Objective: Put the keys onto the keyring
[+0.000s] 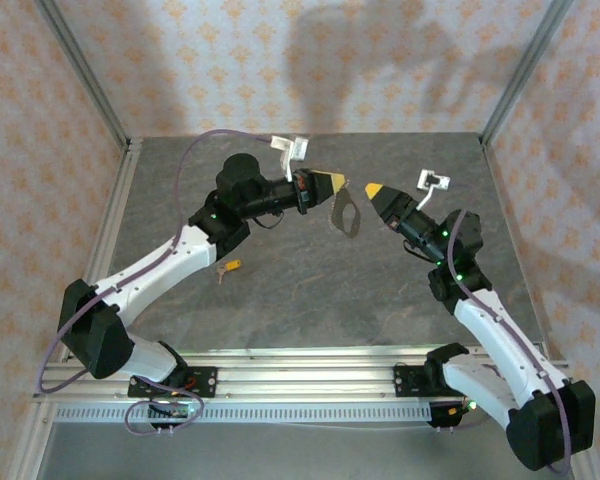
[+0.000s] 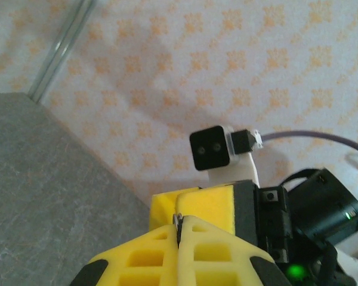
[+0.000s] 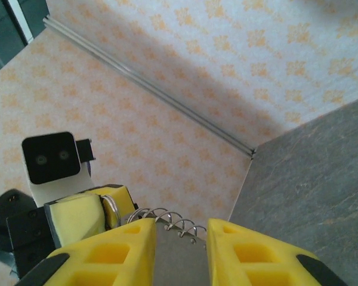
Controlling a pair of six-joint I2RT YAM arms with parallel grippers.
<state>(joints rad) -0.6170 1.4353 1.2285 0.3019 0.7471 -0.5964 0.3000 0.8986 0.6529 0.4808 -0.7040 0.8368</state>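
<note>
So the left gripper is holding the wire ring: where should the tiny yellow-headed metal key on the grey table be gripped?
Probably by its yellow-orange head, from straight above: the tiny key lies flat on the grey table, and the head looks its broadest part, the blade too thin.

the left pincer [image 1: 327, 184] and right pincer [image 1: 374, 190] face tip to tip above the middle of the counter [image 1: 320, 300]. the narrow gap between them is taken by the keyring [image 1: 348, 216] hanging there. in front of them the grey surface lies open between the two arms, save for a small key [image 1: 232, 266] just beside the left forearm. behind them there is room up to the patterned back wall [image 1: 280, 60]. side walls and metal posts [image 1: 85, 80] close both flanks.
</note>
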